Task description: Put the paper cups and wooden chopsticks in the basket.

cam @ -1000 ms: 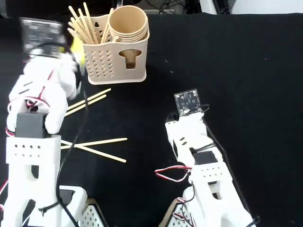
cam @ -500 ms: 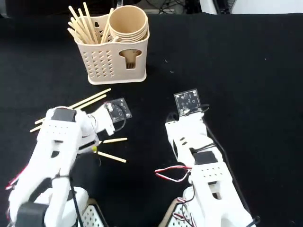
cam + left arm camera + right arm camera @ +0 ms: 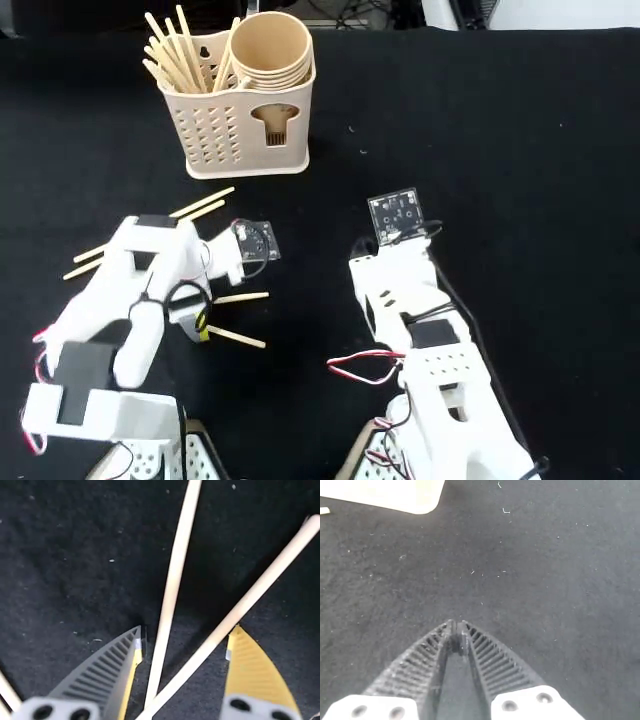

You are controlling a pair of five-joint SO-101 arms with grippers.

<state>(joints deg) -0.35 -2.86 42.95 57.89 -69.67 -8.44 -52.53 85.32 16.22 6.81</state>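
Left gripper [image 3: 186, 630] lowered, now straddling two chopsticks [image 3: 175, 580]

Nothing can be read as text, number or brand; the right wrist's circuit board [image 3: 397, 215] and the left wrist's circuit board [image 3: 255, 242] carry tiny marks, too small to make out; the basket [image 3: 240, 140] has only punched holes and one cut-out figure in its front wall, with no letters on it.
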